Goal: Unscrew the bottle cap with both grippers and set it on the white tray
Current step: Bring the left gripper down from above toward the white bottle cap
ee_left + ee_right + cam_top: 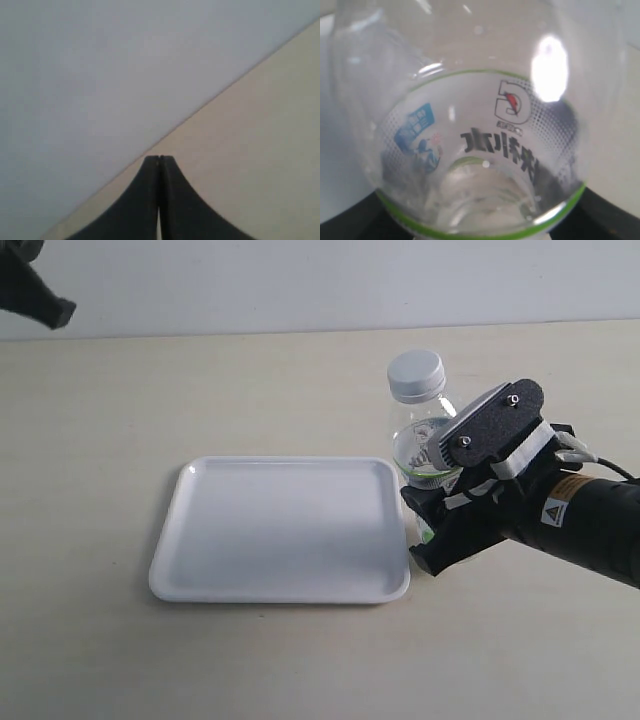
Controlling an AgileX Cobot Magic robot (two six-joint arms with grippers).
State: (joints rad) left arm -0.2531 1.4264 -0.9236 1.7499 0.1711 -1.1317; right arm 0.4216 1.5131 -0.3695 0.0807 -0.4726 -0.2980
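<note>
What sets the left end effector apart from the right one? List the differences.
The left end effector is shut on nothing; the right end effector is shut on the bottle. The left hangs far from the white tray; the right sits close beside it. Both are black.

Beige tabletop [300, 660] meets a plain pale grey wall [300, 285]

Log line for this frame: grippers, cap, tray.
right gripper: shut on bottle | bottle cap: on bottle neck | left gripper: shut, holding nothing, far from bottle | white tray: no cap on it
</note>
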